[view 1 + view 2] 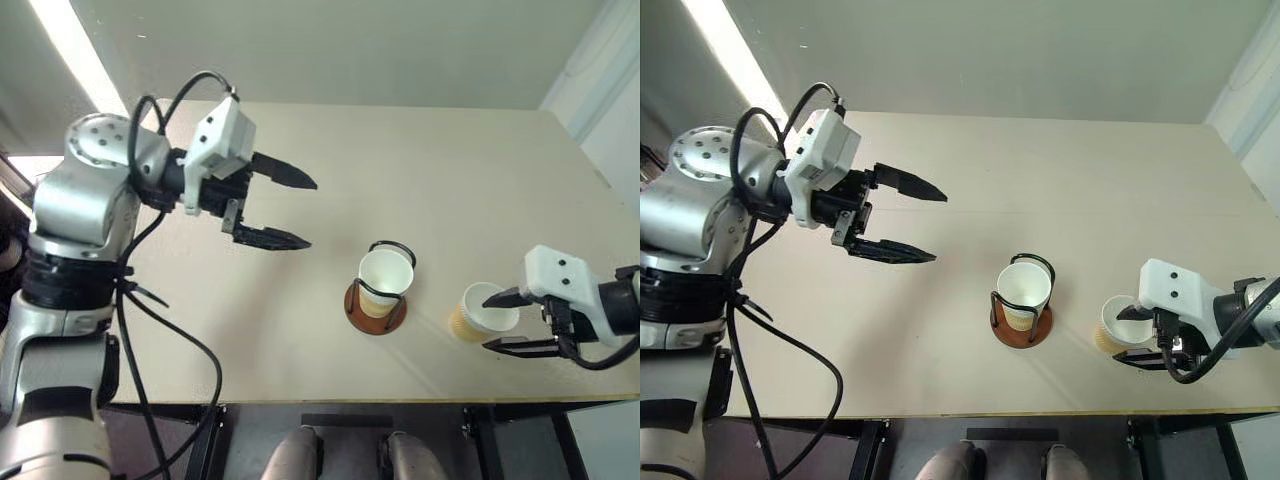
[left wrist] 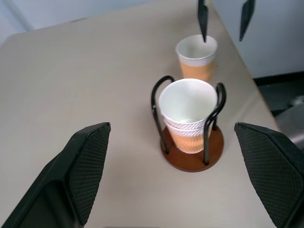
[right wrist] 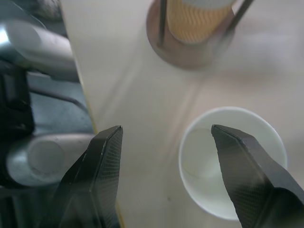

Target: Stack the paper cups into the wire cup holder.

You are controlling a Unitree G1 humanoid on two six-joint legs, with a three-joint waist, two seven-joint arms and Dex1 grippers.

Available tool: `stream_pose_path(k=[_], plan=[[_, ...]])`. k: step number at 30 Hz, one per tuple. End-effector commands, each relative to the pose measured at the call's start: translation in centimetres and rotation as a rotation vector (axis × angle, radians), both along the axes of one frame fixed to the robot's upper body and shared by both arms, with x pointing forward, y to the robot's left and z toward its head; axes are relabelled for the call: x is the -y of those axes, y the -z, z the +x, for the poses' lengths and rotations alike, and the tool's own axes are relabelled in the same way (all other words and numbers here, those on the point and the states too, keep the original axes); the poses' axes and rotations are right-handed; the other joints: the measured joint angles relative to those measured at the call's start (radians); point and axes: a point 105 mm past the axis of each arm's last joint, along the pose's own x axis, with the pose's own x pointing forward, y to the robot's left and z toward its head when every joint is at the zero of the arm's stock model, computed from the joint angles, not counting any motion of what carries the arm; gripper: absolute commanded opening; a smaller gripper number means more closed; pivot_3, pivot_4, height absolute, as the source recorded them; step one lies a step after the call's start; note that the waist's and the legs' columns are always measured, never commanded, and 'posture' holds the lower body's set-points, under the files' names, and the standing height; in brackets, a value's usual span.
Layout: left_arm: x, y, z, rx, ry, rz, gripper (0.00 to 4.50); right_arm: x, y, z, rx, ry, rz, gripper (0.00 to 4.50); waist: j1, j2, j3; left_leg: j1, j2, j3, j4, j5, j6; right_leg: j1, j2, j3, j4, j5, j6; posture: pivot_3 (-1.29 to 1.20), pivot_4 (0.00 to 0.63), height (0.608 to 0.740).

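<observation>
The wire cup holder (image 1: 372, 320), a reddish-brown disc with black wire loops, stands near the table's front middle. Two paper cups (image 2: 186, 102) sit nested upright inside it, white mouth up. A third paper cup (image 1: 478, 316) stands loose on the table just to the holder's right. My right gripper (image 1: 489, 322) hangs open over this cup, one finger above its mouth and the other outside its near wall, holding nothing. My left gripper (image 1: 311, 213) is open and empty, raised above the table well to the left of the holder and pointing toward it.
The beige table (image 1: 450, 170) stretches back to a pale wall. Its front edge (image 1: 400, 402) runs close in front of the holder and the loose cup, with a black frame beneath. Bare tabletop lies between my left gripper and the holder.
</observation>
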Motion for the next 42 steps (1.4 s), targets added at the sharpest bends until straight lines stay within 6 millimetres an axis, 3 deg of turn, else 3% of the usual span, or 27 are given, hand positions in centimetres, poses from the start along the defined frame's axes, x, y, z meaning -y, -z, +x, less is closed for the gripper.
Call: stream_pose_path(k=[1, 8, 14, 17, 24, 28, 33, 37, 42], plan=[[-0.1, -1.2, -0.8, 0.052, -0.012, -0.020, 4.47, 0.9, 0.5, 0.7, 0.033, -0.005, -0.070, 3.08, -0.001, 0.000, 0.000, 0.000, 0.000, 0.000, 0.001, 0.000, 0.000, 0.000, 0.000, 0.000, 0.000, 0.000, 0.000, 0.00, 0.150, 0.740], [0.0, -1.0, -1.0, 0.065, -0.026, -0.015, 4.47, 2.0, 2.3, 1.3, 0.027, -0.020, -0.162, 3.08, -0.002, 0.000, 0.000, 0.001, 0.000, 0.000, 0.002, 0.000, 0.000, 0.001, 0.000, 0.000, 0.002, 0.000, 0.000, 0.00, 0.150, 0.740], [-0.2, -0.6, -1.2, 0.055, -0.025, 0.002, 4.47, 1.4, 2.7, 1.9, 0.053, -0.055, -0.175, 3.08, -0.004, 0.000, 0.000, 0.001, 0.000, 0.000, 0.002, 0.000, 0.001, 0.001, 0.000, 0.000, 0.002, 0.000, 0.000, 0.00, 0.150, 0.740], [-0.8, -0.3, -1.2, 0.048, -0.033, 0.012, 4.50, 0.7, 2.4, 2.4, 0.089, -0.079, -0.166, 2.41, -0.006, 0.000, 0.000, 0.001, 0.000, 0.000, 0.002, 0.000, 0.001, 0.001, 0.000, 0.000, 0.002, 0.000, 0.000, 0.00, 0.150, 0.740], [-3.7, 1.3, -0.9, 0.012, -0.088, 0.082, 4.50, 0.1, 1.0, 2.9, 0.114, -0.107, -0.138, 0.05, -0.008, 0.000, 0.000, 0.001, 0.000, 0.000, 0.002, 0.000, 0.001, 0.000, 0.000, 0.000, 0.002, 0.000, 0.000, 0.00, 0.150, 0.740], [-5.5, 2.3, -0.6, 0.000, -0.134, 0.124, 4.50, 0.3, -0.6, 3.1, 0.130, -0.110, -0.124, 0.05, -0.007, 0.000, 0.000, 0.001, 0.000, 0.000, 0.002, 0.000, 0.001, 0.000, 0.000, 0.000, 0.001, 0.000, 0.000, 0.00, 0.150, 0.740], [-6.2, 2.6, -0.4, 0.009, -0.160, 0.125, 4.50, 0.0, -4.5, 3.4, 0.194, -0.136, -0.094, 0.05, -0.008, 0.000, 0.000, 0.000, 0.000, 0.000, 0.002, -0.001, 0.001, 0.000, 0.000, 0.000, 0.001, 0.000, 0.000, 0.00, 0.150, 0.740], [-6.0, 2.5, -0.6, 0.015, -0.150, 0.120, 4.50, -2.0, -8.2, 2.8, 0.247, -0.218, -0.037, 0.05, -0.010, 0.000, 0.000, 0.000, 0.000, 0.000, 0.001, -0.001, 0.000, 0.000, 0.000, 0.000, 0.002, 0.000, 0.000, 0.00, 0.150, 0.740], [-5.5, 2.4, -0.7, 0.019, -0.133, 0.113, 4.50, -5.3, -10.7, 1.9, 0.293, -0.359, 0.001, 0.05, -0.011, 0.000, 0.000, 0.000, 0.000, 0.000, 0.000, -0.001, 0.000, -0.001, 0.001, 0.000, 0.001, -0.001, -0.001, 0.00, 0.150, 0.740]])
